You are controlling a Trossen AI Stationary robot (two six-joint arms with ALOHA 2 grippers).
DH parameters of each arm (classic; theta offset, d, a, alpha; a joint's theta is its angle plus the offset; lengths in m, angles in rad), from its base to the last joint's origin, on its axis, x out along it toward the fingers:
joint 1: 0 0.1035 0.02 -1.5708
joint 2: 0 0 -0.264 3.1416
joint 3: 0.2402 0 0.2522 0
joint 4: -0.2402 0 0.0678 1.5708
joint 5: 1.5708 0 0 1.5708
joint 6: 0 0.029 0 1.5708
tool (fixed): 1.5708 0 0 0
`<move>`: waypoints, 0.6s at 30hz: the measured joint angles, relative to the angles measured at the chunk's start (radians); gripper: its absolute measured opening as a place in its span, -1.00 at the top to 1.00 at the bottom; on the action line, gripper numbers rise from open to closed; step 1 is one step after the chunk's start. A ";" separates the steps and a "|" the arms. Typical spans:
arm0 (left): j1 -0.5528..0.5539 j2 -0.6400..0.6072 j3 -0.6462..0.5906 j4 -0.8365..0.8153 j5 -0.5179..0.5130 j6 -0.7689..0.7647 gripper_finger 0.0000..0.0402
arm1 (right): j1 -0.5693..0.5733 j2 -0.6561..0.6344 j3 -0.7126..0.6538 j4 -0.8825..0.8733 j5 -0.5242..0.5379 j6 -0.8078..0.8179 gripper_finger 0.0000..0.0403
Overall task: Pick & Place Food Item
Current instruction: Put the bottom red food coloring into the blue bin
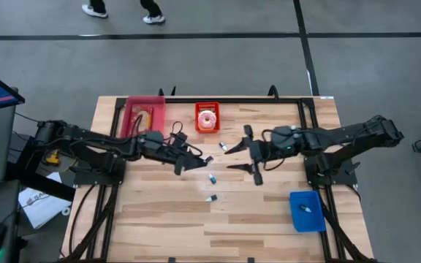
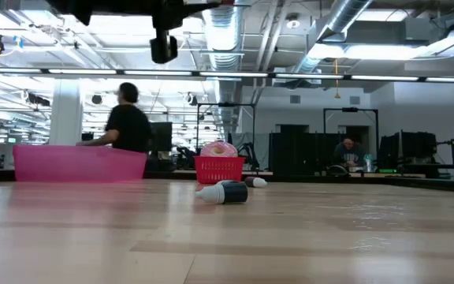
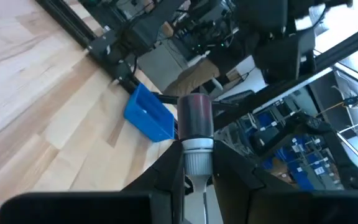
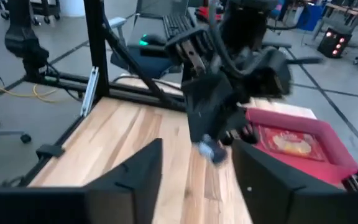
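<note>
The desk (image 1: 159, 219) is a pale top of butcher-block wooden planks set in a black metal frame, standing on a grey floor crossed by dark lines. At its far edge sit a pink rectangular plastic bin (image 1: 145, 112) holding a flat, pale food item, and just beside it a small red mesh basket (image 1: 207, 117) with a pink-frosted doughnut (image 1: 207, 119) inside. A blue square plastic tray (image 1: 307, 211) rests at the near right corner with a small object in it. Several small dark-and-white bottle-like pieces lie loose on the bare wood around the middle of the desk, one at (image 1: 212, 178) and another at (image 1: 210, 198).

The left gripper (image 1: 193, 162) hangs above the desk's centre, its jaws closed on a small dark cylinder with a white cap (image 3: 196, 127), held off the surface. The right gripper (image 1: 248, 157) faces it from just beside, jaws spread apart and holding nothing.

From desk height, a dark-and-white piece (image 2: 224, 192) lies on its side in front of the red basket. Beyond the desk is a large open workshop with exposed silver ducts, strip lights and rows of monitors. A person in a dark top (image 2: 127, 120) stands behind the pink bin, and another person (image 2: 347, 151) sits at a far workstation. From above, a pair of feet in pale shoes (image 1: 121, 10) shows on the floor beyond the desk.
</note>
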 joint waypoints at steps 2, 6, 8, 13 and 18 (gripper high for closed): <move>0.004 0.026 0.035 0.002 0.015 0.001 0.69 | 0.000 0.042 0.028 -0.015 -0.007 0.000 -0.10; 0.001 0.068 0.082 0.002 0.031 0.004 0.69 | 0.000 0.098 0.075 -0.027 -0.013 -0.034 -0.25; -0.002 0.084 0.106 0.006 0.051 0.003 0.69 | 0.002 0.109 0.084 -0.037 -0.033 -0.049 -0.26; -0.015 0.103 0.135 -0.003 0.067 0.002 0.69 | 0.000 0.107 0.083 -0.086 -0.062 -0.053 -0.27; -0.017 0.101 0.153 -0.002 0.070 0.002 0.69 | 0.000 0.107 0.083 -0.092 -0.064 -0.072 -0.27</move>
